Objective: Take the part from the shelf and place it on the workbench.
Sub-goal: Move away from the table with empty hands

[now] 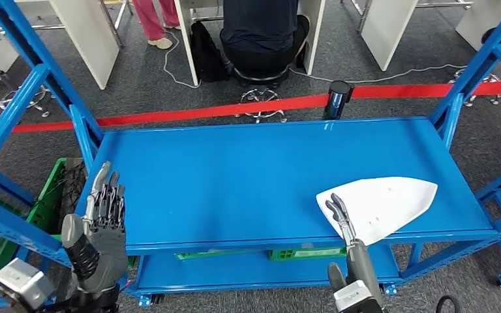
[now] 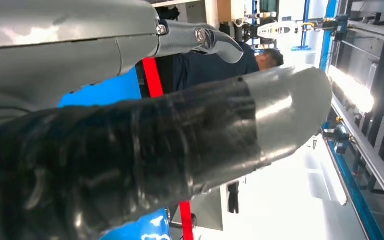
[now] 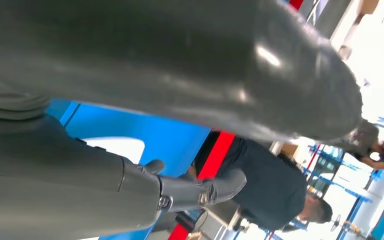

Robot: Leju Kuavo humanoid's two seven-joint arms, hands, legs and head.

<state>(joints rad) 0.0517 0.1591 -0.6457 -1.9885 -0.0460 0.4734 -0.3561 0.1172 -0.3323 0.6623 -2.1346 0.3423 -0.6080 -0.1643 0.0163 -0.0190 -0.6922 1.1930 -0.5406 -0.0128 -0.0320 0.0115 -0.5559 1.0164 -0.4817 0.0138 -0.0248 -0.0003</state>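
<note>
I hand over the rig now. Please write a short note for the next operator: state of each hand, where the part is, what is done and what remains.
Left hand: raised at the left front corner of the blue shelf, fingers apart, holding nothing.
Right hand: at the near end of the white part, fingers at its edge; a closed grip cannot be confirmed.
The white part lies flat on the shelf's top level, on its right side near the front edge.
Done: right hand has reached the part.
Left: grip, lift it off, carry it to the workbench, set it down.
</note>
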